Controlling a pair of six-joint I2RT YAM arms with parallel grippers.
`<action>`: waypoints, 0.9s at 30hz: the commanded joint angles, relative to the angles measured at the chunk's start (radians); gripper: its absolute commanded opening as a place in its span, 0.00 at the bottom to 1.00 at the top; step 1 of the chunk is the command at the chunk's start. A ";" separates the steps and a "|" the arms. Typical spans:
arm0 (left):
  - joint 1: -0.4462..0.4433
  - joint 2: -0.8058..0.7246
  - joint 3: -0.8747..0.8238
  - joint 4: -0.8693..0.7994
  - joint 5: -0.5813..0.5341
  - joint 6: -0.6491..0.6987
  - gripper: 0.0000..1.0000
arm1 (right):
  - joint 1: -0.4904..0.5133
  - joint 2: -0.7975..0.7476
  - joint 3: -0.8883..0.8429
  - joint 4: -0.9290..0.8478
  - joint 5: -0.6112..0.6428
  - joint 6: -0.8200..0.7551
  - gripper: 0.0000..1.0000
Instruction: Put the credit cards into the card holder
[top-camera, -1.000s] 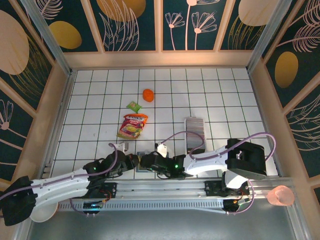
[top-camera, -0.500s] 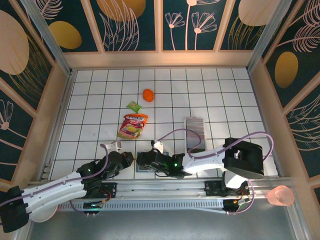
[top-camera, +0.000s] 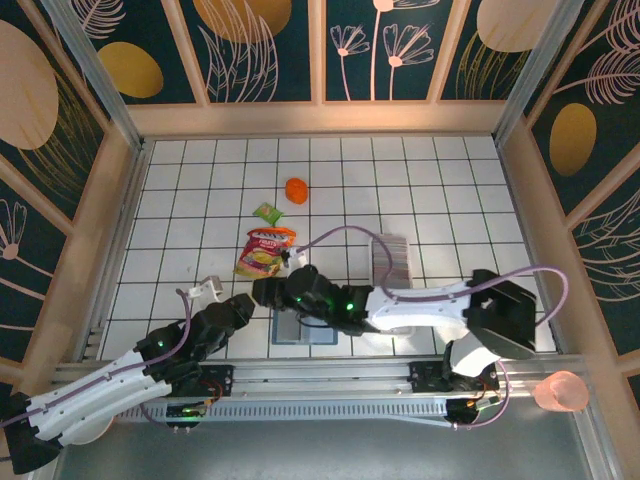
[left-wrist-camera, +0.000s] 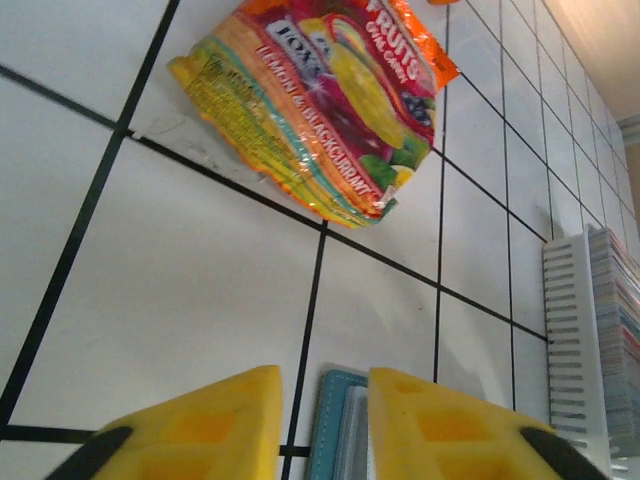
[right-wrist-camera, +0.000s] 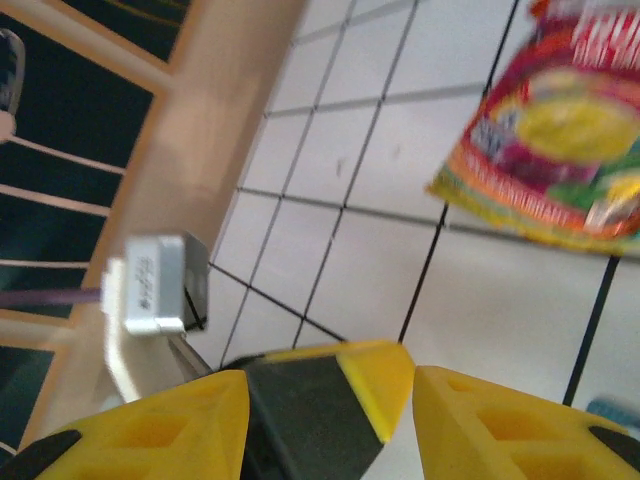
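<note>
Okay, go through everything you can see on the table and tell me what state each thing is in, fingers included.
Card holder: lying flat, seemingly open, partly under the right arm.
Credit cards: packed on edge in the white tray.
Snack pouch: lying flat, untouched.
Left gripper: fingers apart, holding nothing.
Right gripper: fingers apart, holding nothing.

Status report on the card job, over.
Left gripper open, card holder just ahead on table. Right gripper open, close beside left. Credit cards in white tray. Snack pouch beyond, not blocking.
</note>
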 joint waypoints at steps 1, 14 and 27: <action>-0.001 0.043 0.030 0.072 0.045 0.079 0.34 | -0.069 -0.152 0.011 -0.107 0.031 -0.312 0.47; 0.000 0.380 0.110 0.296 0.244 0.216 0.54 | -0.324 -0.509 -0.081 -0.677 -0.083 -1.585 0.71; 0.000 0.373 0.069 0.290 0.290 0.231 0.61 | -0.602 -0.653 -0.323 -0.932 -0.078 -1.957 0.88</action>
